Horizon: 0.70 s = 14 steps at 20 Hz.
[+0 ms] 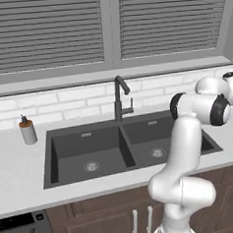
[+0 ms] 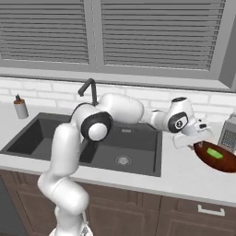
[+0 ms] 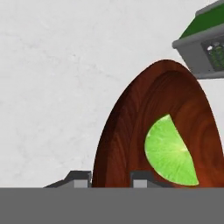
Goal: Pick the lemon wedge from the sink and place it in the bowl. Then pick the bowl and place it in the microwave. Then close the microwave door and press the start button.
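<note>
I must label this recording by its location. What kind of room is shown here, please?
Most likely a home kitchen, a rendered one. A dark double-basin sink with a tall black faucet is set into a pale counter. Wooden cabinet doors sit below it, and a blinded window is above.

Lemon wedge (image 3: 169, 151) lies in reddish-brown bowl (image 3: 127, 131).

Taking the sink (image 1: 125, 147) as landmark: both its basins are lying open from above, with the black faucet (image 1: 119, 96) standing at its back rim over the divider. Left of the sink, a soap bottle (image 1: 27, 129) is occupying the counter (image 1: 19, 174). Right of the sink, the bowl (image 2: 216, 157) and a grey boxy appliance (image 2: 228, 132) are crowding the counter, leaving bare counter toward the front edge.
</note>
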### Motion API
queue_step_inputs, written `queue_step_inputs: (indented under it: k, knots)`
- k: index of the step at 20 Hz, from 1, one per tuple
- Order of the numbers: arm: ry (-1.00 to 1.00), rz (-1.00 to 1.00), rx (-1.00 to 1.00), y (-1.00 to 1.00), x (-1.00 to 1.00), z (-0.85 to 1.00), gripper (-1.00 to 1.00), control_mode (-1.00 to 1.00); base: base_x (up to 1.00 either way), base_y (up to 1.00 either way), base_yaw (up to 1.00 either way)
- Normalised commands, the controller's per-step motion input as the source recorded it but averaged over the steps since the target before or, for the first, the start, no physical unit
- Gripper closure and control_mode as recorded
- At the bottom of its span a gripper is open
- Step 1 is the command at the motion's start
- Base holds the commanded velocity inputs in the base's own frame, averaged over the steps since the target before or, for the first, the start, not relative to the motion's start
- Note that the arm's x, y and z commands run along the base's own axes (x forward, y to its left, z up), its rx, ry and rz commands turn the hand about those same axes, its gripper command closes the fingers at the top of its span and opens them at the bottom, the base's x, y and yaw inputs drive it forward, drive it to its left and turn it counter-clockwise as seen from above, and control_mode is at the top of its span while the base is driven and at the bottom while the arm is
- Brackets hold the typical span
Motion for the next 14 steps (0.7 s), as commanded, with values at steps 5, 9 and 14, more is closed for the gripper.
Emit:
queue_step_inputs:
  k: [5, 9, 14]
  knots:
    - [-0.04, 0.17, -0.26, 0.95, -0.99, 1.00, 1.00, -1.00, 0.00, 0.00, 0.00]
    - [-0.03, 0.18, -0.18, 1.00, -0.92, 1.00, 1.00, -1.00, 0.00, 0.00, 0.00]
    - [0.04, 0.31, 0.00, 1.00, -0.72, 1.00, 1.00, -1.00, 0.00, 0.00, 0.00]
